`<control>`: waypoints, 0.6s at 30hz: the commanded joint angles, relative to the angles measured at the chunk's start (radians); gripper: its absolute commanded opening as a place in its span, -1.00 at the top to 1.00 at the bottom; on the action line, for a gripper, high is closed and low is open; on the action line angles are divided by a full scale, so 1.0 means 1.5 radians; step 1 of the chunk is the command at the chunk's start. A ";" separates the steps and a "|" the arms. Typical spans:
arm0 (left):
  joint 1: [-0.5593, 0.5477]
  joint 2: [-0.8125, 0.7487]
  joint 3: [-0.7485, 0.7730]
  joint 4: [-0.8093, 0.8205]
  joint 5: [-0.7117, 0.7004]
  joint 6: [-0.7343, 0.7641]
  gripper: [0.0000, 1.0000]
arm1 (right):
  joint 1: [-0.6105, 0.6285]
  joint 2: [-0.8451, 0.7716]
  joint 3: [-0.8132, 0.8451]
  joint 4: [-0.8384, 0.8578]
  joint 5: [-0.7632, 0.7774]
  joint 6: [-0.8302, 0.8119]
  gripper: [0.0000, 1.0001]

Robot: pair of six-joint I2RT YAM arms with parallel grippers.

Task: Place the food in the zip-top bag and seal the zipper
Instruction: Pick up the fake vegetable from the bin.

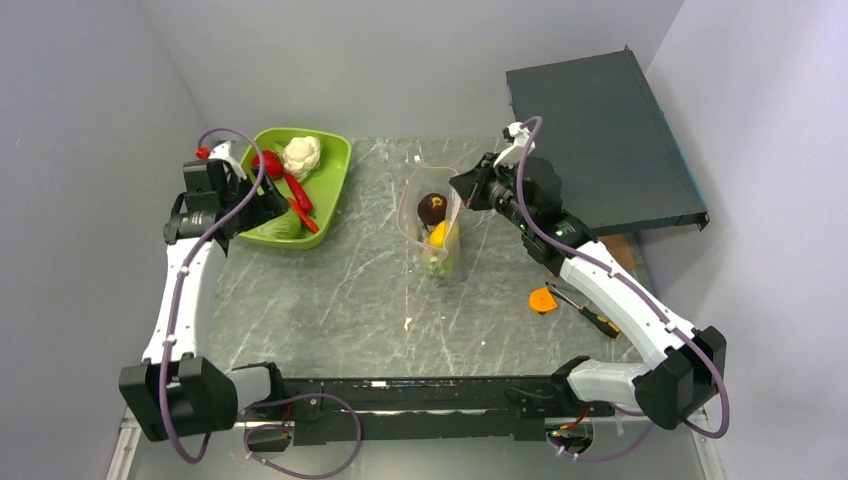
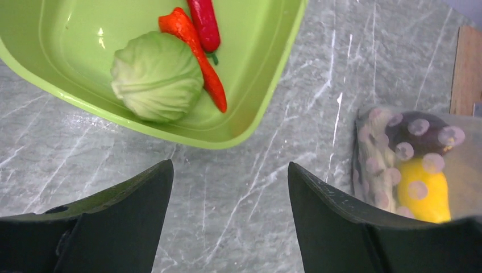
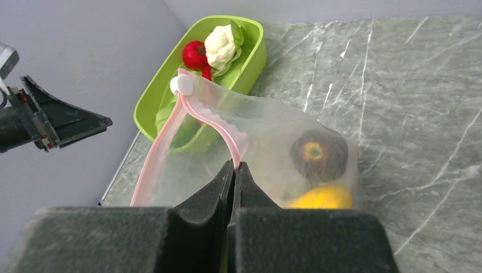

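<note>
At zip-top bag (image 1: 417, 196) mouth, right gripper (image 3: 234, 166) clamps zipper (image 3: 221, 125); left gripper (image 2: 230, 170) wide, empty. Thin pinch may slip, collapsing mouth.

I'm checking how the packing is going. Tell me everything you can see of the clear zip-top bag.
The zip-top bag is clear, crinkly plastic with a pale pink zipper along its open mouth and a white slider at one end. It lies mid-table, apart from the green tray. Inside are a dark purple fruit, a yellow piece and a pale green piece. The right tool is shut on the pink rim, holding it up.
</note>
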 commanded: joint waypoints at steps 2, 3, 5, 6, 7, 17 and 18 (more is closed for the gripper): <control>0.053 0.065 0.001 0.091 0.030 -0.060 -0.55 | -0.016 -0.020 -0.004 0.057 -0.016 0.011 1.00; 0.056 0.083 0.006 0.102 0.016 -0.071 -0.53 | -0.018 -0.019 -0.005 0.058 -0.018 0.011 1.00; 0.054 0.122 0.024 0.121 -0.019 -0.056 -0.48 | -0.021 -0.016 -0.003 0.060 -0.024 0.013 1.00; 0.051 0.141 0.036 0.130 -0.037 -0.042 -0.48 | -0.022 -0.013 -0.002 0.059 -0.029 0.013 1.00; 0.050 0.166 0.055 0.131 -0.051 -0.027 -0.49 | -0.023 -0.012 -0.002 0.060 -0.034 0.015 1.00; 0.024 0.481 0.330 -0.006 -0.020 0.114 -0.42 | -0.031 0.000 -0.018 0.080 -0.063 0.030 1.00; 0.014 0.495 0.339 0.000 -0.030 0.126 -0.43 | -0.033 0.002 -0.019 0.083 -0.064 0.031 1.00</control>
